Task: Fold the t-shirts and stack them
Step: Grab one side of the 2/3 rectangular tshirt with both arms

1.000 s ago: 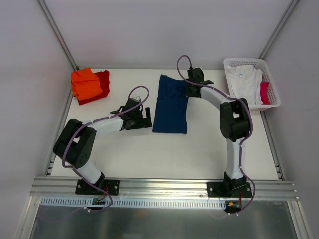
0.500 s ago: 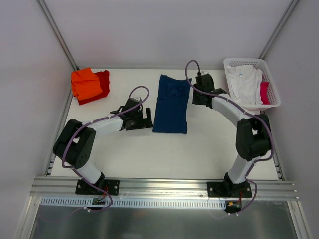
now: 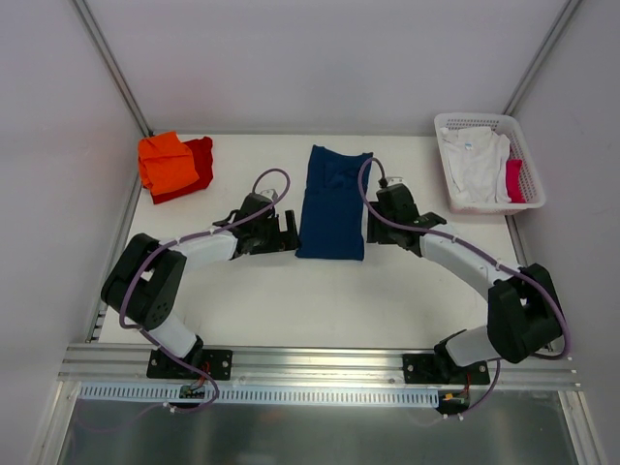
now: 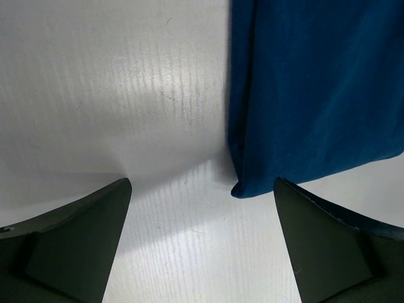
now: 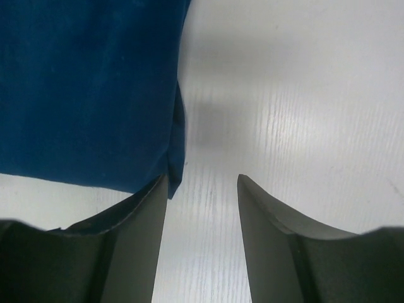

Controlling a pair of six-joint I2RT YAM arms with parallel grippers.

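On the table (image 3: 387, 300), the navy t-shirt (image 3: 332, 203) lay in a long folded strip, centre. Left gripper (image 4: 202, 184) gaped wide, empty, by its near-left corner; right gripper (image 5: 202, 178) stood half open, empty, at the right edge.

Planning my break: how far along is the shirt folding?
Done: orange shirt folded atop the red shirt, far left. In hand: blue shirt lies folded lengthwise, left claw and right claw open by its near corners. Left: white shirt and a pink cloth wait in the basket.
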